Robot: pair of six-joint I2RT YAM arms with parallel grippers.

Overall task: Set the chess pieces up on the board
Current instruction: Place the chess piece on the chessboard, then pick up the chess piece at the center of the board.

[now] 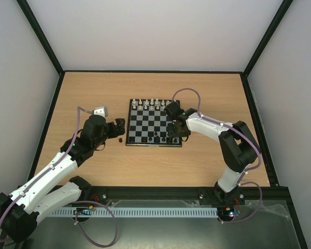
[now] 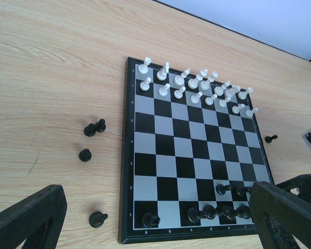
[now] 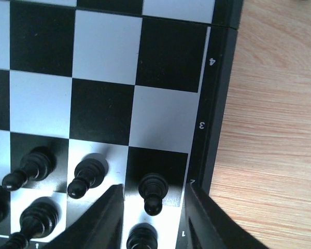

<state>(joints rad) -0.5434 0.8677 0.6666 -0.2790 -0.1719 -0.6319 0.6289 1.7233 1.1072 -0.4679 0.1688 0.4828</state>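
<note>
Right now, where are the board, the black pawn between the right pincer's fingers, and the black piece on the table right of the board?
board (image 2: pixel 128 155): left wrist view, on its left border.
black pawn (image 3: pixel 153 191): right wrist view, on its middle.
black piece (image 2: pixel 271 138): left wrist view, on its middle.

One board (image 2: pixel 168 146), two arms (image 1: pixel 47 176), five black chess pieces (image 2: pixel 85 154) off the board; the rest are too crowded to count.

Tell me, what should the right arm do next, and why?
Probably lift the right fingers straight up: the black pawn stands upright on the board, with a gap to each finger, so it looks released, and sideways motion might topple it.
</note>
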